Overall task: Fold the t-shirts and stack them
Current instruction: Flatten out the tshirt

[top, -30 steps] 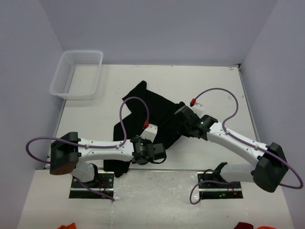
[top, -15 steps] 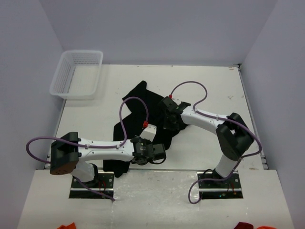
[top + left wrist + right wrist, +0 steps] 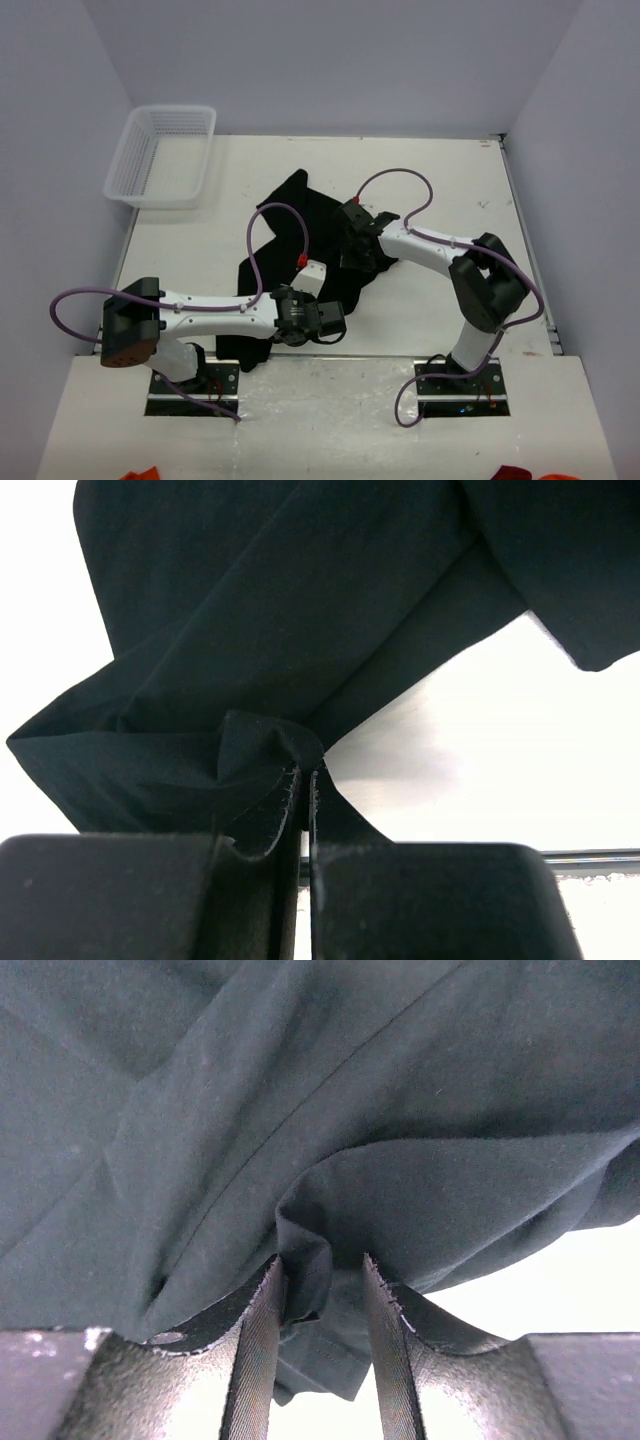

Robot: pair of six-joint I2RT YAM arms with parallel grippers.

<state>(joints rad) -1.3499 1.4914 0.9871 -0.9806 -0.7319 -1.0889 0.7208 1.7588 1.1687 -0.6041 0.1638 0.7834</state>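
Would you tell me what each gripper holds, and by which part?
Left gripper pinches a bunched fold of the black t-shirt; right gripper holds nothing, jaws apart around a ridge.

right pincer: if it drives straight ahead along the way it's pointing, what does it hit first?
The black t-shirt. A raised fold of it sits between the parted fingers of the right pincer, so it would probably meet cloth almost at once.

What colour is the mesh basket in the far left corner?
The basket is white, see-through plastic mesh; the top external view shows it best.
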